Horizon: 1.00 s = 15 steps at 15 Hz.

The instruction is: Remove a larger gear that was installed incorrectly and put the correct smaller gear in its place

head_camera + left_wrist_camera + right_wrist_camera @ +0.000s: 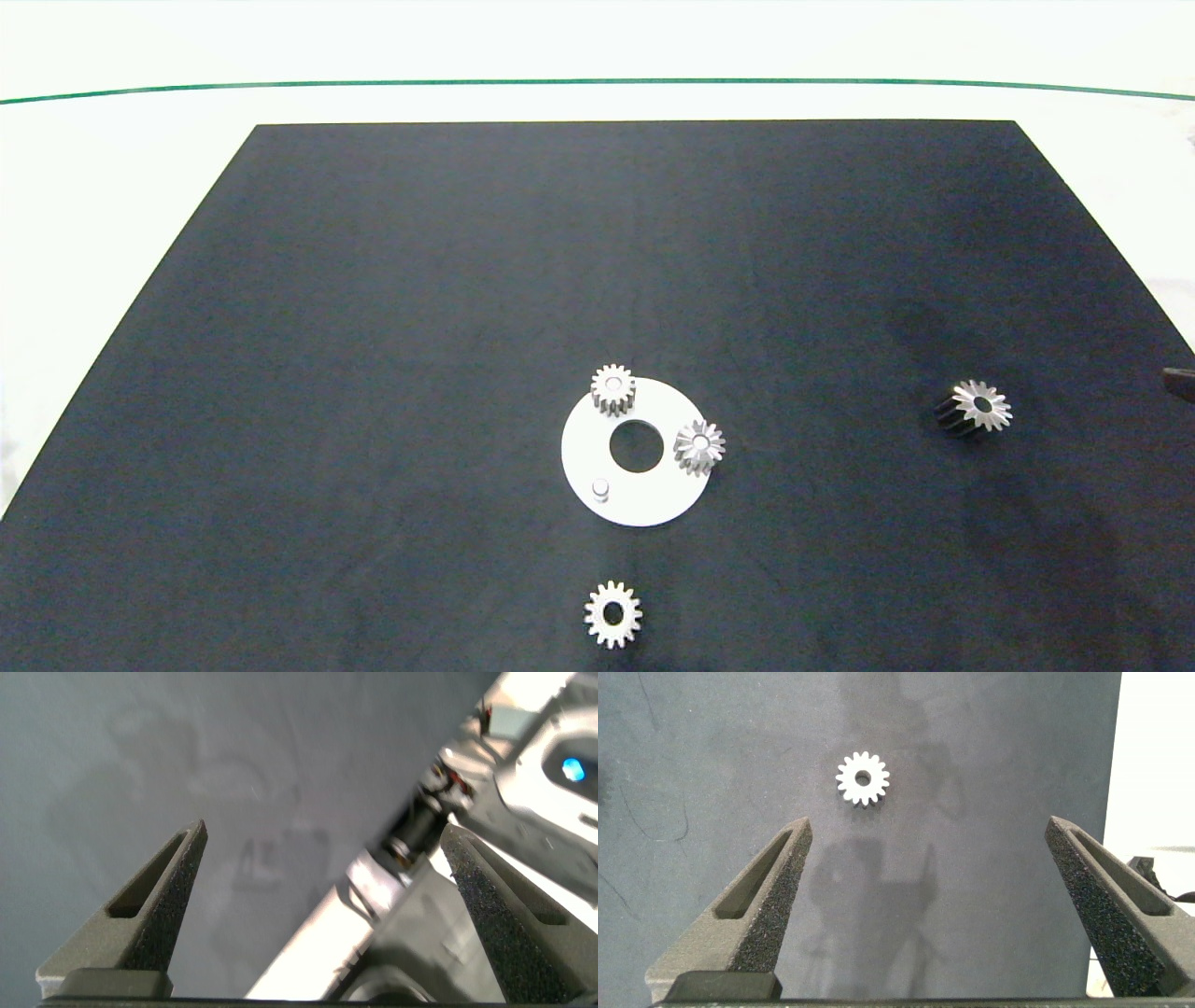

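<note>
The larger gear (974, 408) sits alone out on the right of the dark mat (373, 327), well apart from the white disc (653, 495). The smaller gear (613, 614) lies flat just in front of that disc — nothing around it. On the disc: a blunt-toothed gear (612, 389), a star-toothed gear (699, 446) and a bare peg (600, 488). Right gripper (929, 905) hovers with fingers spread wide and empty, the larger gear ahead. Left gripper (327, 915) also gapes wide — off at the counter's edge.

Lab bench: black mat (373, 327), white table (112, 168).
</note>
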Each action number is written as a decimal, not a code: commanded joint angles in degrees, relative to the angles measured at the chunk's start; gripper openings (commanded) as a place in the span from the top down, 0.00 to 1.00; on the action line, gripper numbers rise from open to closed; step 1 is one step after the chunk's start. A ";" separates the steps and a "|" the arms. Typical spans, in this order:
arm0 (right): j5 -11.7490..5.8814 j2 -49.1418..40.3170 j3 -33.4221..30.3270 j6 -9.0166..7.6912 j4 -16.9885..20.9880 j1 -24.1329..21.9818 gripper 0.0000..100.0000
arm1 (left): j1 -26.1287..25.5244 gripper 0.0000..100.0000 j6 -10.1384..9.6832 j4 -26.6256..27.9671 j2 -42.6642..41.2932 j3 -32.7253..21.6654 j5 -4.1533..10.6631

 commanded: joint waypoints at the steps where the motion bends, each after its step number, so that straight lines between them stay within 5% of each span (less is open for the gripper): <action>1: -0.06 0.34 0.15 -0.07 0.11 0.01 0.00 | -1.88 0.00 0.57 -6.92 8.55 0.33 -0.01; 7: 0.12 0.87 0.06 1.25 0.03 0.01 0.00 | -8.65 0.00 0.66 -15.89 18.56 0.42 0.25; 12: 0.12 0.87 0.15 1.25 0.03 0.01 0.00 | -9.09 0.00 0.66 -34.79 29.11 3.06 1.22; 15: 0.29 0.96 0.15 1.96 0.03 0.01 0.00 | -17.17 0.00 0.57 -43.84 28.94 10.00 7.81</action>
